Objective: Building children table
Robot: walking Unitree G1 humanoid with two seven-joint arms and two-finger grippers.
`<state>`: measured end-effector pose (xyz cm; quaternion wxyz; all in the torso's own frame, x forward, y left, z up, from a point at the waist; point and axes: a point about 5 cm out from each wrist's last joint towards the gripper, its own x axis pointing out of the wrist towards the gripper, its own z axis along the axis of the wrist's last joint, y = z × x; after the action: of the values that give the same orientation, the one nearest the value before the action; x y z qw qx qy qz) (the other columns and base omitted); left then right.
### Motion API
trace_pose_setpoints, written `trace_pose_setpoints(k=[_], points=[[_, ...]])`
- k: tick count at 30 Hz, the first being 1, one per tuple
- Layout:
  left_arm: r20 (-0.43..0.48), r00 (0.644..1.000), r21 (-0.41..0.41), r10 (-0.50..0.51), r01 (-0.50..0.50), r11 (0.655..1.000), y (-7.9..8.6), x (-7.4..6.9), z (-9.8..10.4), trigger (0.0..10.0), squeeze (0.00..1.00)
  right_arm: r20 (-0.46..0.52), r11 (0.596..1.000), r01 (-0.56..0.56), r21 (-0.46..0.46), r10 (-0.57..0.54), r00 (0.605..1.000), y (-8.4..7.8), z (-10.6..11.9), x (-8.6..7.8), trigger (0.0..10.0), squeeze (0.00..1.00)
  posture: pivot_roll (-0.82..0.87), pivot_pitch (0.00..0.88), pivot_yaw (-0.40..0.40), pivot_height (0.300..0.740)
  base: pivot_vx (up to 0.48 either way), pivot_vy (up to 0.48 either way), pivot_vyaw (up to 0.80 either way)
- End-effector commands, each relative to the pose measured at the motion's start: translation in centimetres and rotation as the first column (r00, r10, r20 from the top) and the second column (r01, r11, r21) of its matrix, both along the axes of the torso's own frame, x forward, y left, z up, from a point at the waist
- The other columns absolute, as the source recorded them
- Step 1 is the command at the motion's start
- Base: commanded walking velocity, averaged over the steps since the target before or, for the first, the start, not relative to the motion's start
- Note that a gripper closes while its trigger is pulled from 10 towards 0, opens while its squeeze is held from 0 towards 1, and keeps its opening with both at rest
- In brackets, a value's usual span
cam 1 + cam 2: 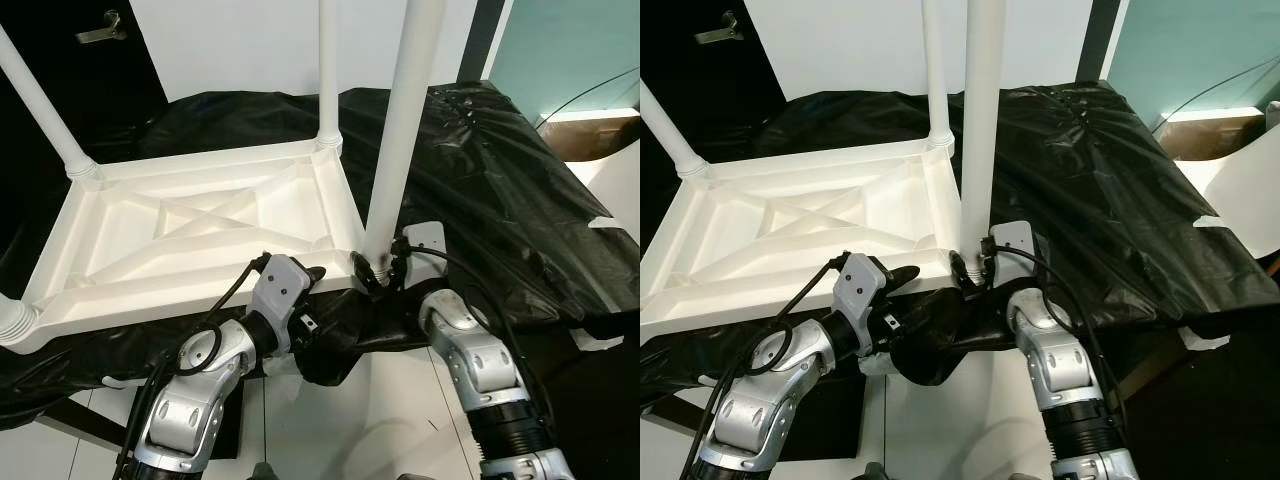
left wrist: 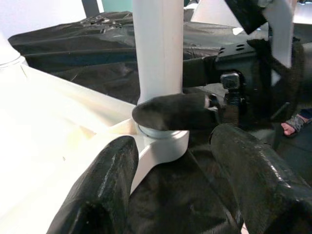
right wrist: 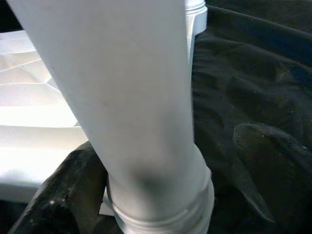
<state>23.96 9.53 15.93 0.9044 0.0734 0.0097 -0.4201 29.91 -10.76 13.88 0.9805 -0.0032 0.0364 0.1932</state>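
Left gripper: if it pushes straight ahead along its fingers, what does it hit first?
Likely the near corner of the upturned white tabletop, where the leg screws in. The left gripper points at it, open; the right gripper's finger lies just above, depth unclear.

Looks like a room in a home, prob. living area: white tiled floor [image 1: 400, 400], plain white wall [image 1: 230, 45], dark door w/ metal handle [image 1: 103, 28], low surface covered w/ black plastic sheet [image 1: 500, 170].
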Motion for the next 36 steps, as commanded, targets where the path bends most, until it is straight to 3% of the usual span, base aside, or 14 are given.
trace_pose_setpoints(k=[1, 4, 5, 10, 15, 20, 21, 22, 23, 32, 33, 34, 35, 36], points=[[0.0, 1.0, 0.002, 0.005, -0.005, 1.0, -0.2, 0.1, -0.1, 10.0, 0.0, 0.017, 0.996, -0.084, -0.014, 0.085, 0.996, -0.9, 0.4, 0.1, 10.0, 1.0, -0.05, 0.028, 0.04, 0.74, 0.0, 0.0, 0.0], [0.0, 1.0, 0.009, 0.01, -0.01, 1.0, -0.1, 0.1, -0.2, 10.0, 0.0, 0.036, 0.987, -0.149, -0.056, 0.151, 0.988, -1.6, 0.6, 0.3, 10.0, 1.0, -0.04, 0.03, 0.041, 0.74, 0.0, 0.0, 0.0], [0.003, 1.0, 0.006, 0.014, -0.014, 1.0, 0.0, 0.1, 0.0, 10.0, 0.0, 0.047, 0.975, -0.202, -0.088, 0.207, 0.977, -1.9, 0.8, 0.8, 10.0, 0.0, -0.03, 0.033, 0.039, 0.74, 0.0, 0.0, 0.0], [0.006, 0.999, 0.011, 0.032, -0.032, 0.999, 0.6, 0.0, 0.2, 10.0, 0.0, 0.05, 0.93, -0.335, -0.149, 0.346, 0.937, -2.2, 1.7, 2.6, 10.0, 0.0, -0.01, 0.031, 0.036, 0.74, 0.0, 0.0, 0.0], [0.004, 0.999, 0.015, 0.036, -0.036, 0.999, 0.7, -0.1, 0.0, 10.0, 0.0, 0.044, 0.905, -0.392, -0.167, 0.404, 0.914, -1.8, 2.0, 3.4, 10.0, 0.0, -0.01, 0.031, 0.036, 0.74, 0.0, 0.0, 0.0], [0.012, 0.999, 0.015, 0.041, -0.042, 0.999, 0.6, -0.1, 0.3, 10.0, 0.0, 0.014, 0.84, -0.497, -0.217, 0.512, 0.859, 0.1, 2.1, 5.1, 10.0, 0.0, 0.02, 0.019, 0.043, 0.74, 0.0, 0.0, 0.0], [0.019, 0.998, 0.018, 0.052, -0.053, 0.998, 0.8, 0.0, 0.6, 10.0, 0.0, -0.003, 0.822, -0.519, -0.233, 0.533, 0.846, 0.1, 1.9, 5.5, 4.1, 0.0, 0.04, 0.02, 0.035, 0.74, 0.0, 0.0, 0.0], [0.022, 0.998, 0.019, 0.061, -0.061, 0.998, 1.0, -0.1, 0.7, 10.0, 0.0, -0.01, 0.82, -0.521, -0.236, 0.534, 0.845, 0.0, 1.8, 5.6, 1.0, 0.0, 0.04, 0.02, 0.035, 0.74, 0.0, 0.0, 0.0], [0.023, 0.997, 0.018, 0.069, -0.07, 0.997, 1.2, -0.1, 0.7, 10.0, 0.0, -0.017, 0.822, -0.519, -0.234, 0.53, 0.848, -0.2, 1.7, 5.6, 0.0, 0.0, 0.05, 0.023, 0.03, 0.74, 0.0, 0.0, 0.0], [0.02, 0.995, 0.018, 0.099, -0.099, 0.995, 1.5, -0.3, 0.5, 10.0, 0.0, -0.044, 0.853, -0.479, -0.21, 0.481, 0.876, -0.7, 0.9, 5.9, 0.0, 0.0, 0.07, 0.012, 0.018, 0.74, 0.0, 0.0, 0.0], [0.026, 0.995, 0.017, 0.099, -0.099, 0.995, 1.5, -0.1, 0.7, 10.0, 0.0, -0.049, 0.87, -0.445, -0.212, 0.446, 0.894, -0.5, 0.7, 6.1, 1.6, 0.0, 0.07, 0.011, 0.012, 0.74, 0.0, 0.0, 0.0], [0.026, 0.995, 0.017, 0.099, -0.099, 0.995, 1.5, -0.1, 0.7, 10.0, 0.0, -0.049, 0.87, -0.445, -0.212, 0.446, 0.894, -0.5, 0.7, 6.1, 1.6, 0.0, 0.07, 0.011, 0.012, 0.74, 0.0, 0.0, 0.0], [0.03, 0.995, 0.016, 0.1, -0.1, 0.995, 1.5, -0.1, 0.8, 10.0, 0.0, -0.052, 0.884, -0.419, -0.207, 0.418, 0.907, -0.4, 0.5, 6.1, 7.2, 0.0, 0.07, 0.016, 0.01, 0.74, 0.0, 0.0, 0.0], [0.03, 0.994, 0.016, 0.103, -0.103, 0.995, 1.6, -0.1, 0.8, 10.0, 0.0, -0.051, 0.898, -0.392, -0.2, 0.39, 0.919, -0.1, 0.3, 6.0, 10.0, 0.0, 0.07, 0.013, 0.008, 0.74, 0.0, 0.0, 0.0]])
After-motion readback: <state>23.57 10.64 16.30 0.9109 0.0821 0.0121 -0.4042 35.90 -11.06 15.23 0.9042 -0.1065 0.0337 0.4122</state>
